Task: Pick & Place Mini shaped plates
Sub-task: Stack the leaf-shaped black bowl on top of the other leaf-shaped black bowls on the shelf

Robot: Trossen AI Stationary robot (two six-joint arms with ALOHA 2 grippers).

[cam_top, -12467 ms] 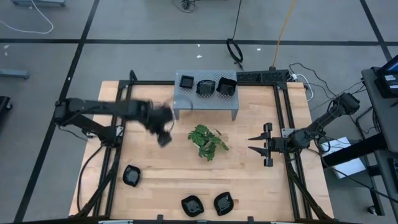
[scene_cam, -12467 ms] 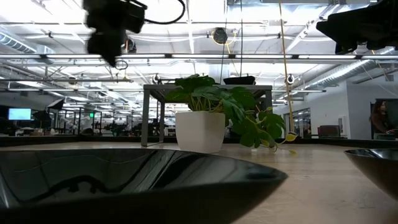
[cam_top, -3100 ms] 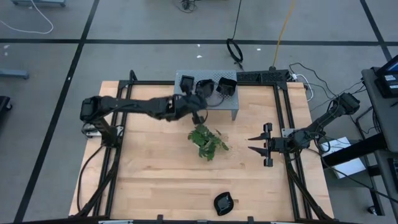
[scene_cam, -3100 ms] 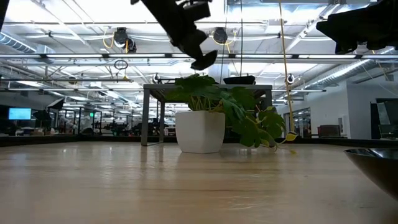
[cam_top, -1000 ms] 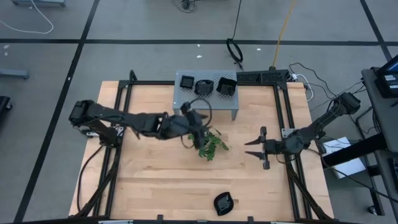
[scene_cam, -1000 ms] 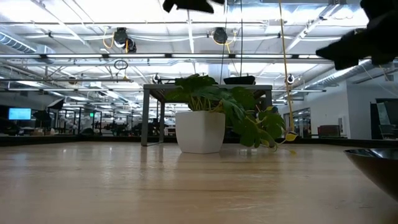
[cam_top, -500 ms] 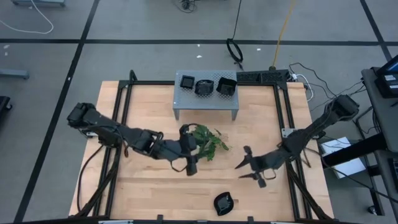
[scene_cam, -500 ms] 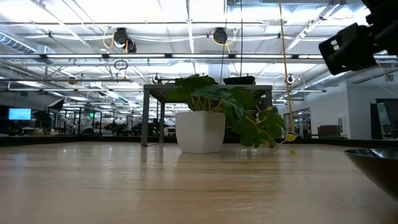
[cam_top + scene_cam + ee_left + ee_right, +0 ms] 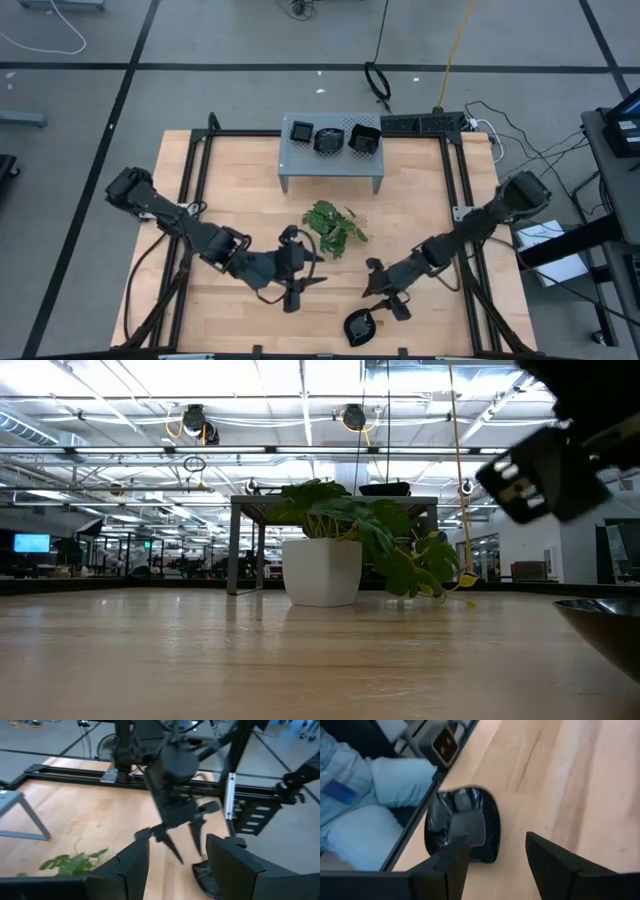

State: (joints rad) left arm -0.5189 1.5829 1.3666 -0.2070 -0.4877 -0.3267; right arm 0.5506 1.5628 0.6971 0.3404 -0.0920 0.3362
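One black plate (image 9: 360,327) is lying alone near the front edge of the surface (image 9: 240,210), right of the middle. The right tool (image 9: 384,291) is hanging just above and beside it, fingers spread and gripping nothing. Three more plates (image 9: 331,138) are sitting on the grey stand (image 9: 330,168) at the back edge. The left tool (image 9: 303,283) is hovering open and empty near the front, beside the green sprig (image 9: 333,226).

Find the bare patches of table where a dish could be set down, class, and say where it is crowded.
Bare wood lies between the grey stand and the table's left rail, and right of the green sprig. The front middle is crowded: left gripper, right gripper, one black plate.
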